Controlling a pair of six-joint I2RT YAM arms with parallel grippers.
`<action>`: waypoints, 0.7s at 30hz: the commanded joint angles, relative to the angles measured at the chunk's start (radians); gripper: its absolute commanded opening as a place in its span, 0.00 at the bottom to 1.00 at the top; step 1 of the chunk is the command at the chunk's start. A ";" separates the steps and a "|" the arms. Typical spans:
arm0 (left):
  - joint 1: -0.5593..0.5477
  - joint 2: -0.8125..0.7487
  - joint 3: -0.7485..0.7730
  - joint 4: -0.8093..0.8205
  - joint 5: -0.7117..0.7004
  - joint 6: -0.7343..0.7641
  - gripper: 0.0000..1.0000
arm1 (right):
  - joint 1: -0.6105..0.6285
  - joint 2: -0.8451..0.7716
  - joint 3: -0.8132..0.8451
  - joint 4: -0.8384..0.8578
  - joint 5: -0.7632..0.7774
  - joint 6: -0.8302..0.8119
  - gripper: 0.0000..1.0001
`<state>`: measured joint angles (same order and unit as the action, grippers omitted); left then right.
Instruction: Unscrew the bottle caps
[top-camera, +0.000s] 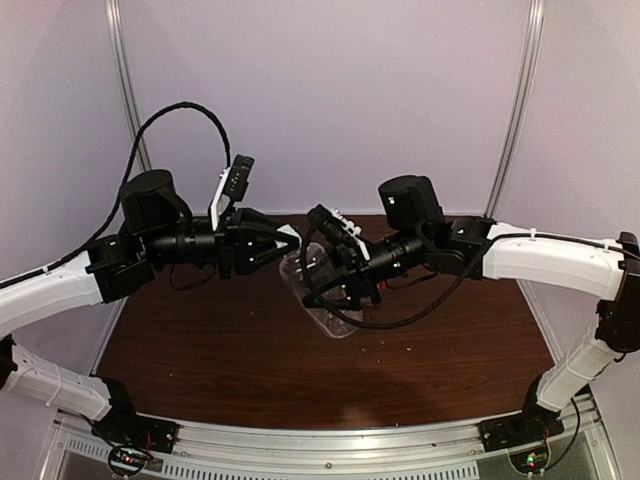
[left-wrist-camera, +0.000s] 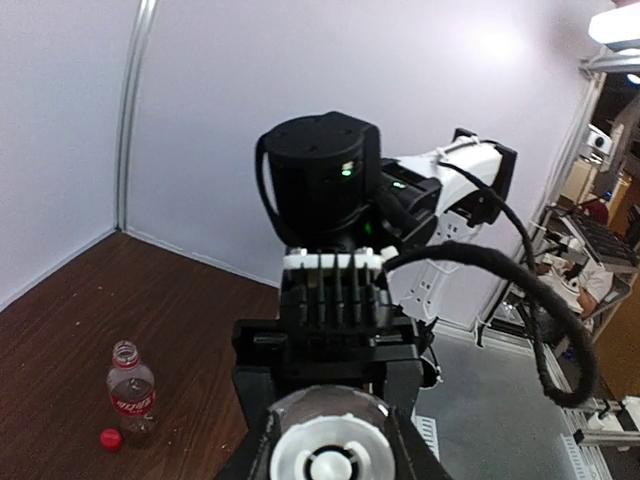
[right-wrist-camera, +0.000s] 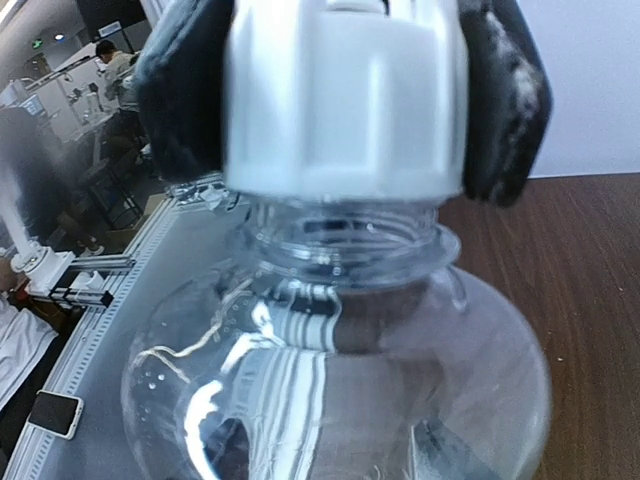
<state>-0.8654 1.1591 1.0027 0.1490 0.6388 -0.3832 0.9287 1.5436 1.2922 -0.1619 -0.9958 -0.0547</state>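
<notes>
Both arms reach in over the dark wooden table (top-camera: 200, 350) and meet mid-table: right gripper (top-camera: 345, 285) looks clamped round the tall plain clear plastic bottle (top-camera: 332, 318), tilted between them, though its own view barely shows its fingers. Left gripper (top-camera: 287, 240) is pinching the white ribbed screw cap (right-wrist-camera: 340, 100), sitting over the bottle neck, between black pads (right-wrist-camera: 505, 100). Only the left wrist view catches the short red-labelled clear bottle (left-wrist-camera: 130, 392) standing open with the small red cap (left-wrist-camera: 110, 438) just beside it, both hidden from the top view.
</notes>
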 joint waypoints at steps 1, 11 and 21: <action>-0.013 -0.035 0.031 -0.112 -0.320 -0.084 0.13 | -0.010 -0.025 0.045 -0.027 0.289 0.039 0.40; -0.034 0.020 0.065 -0.212 -0.613 -0.142 0.22 | -0.007 -0.017 0.040 0.008 0.616 0.108 0.40; -0.025 -0.045 0.032 -0.154 -0.512 -0.026 0.64 | -0.013 -0.040 0.007 0.009 0.407 0.017 0.40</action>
<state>-0.9028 1.1633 1.0473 -0.0204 0.1120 -0.5003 0.9279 1.5436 1.3048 -0.1810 -0.5163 -0.0174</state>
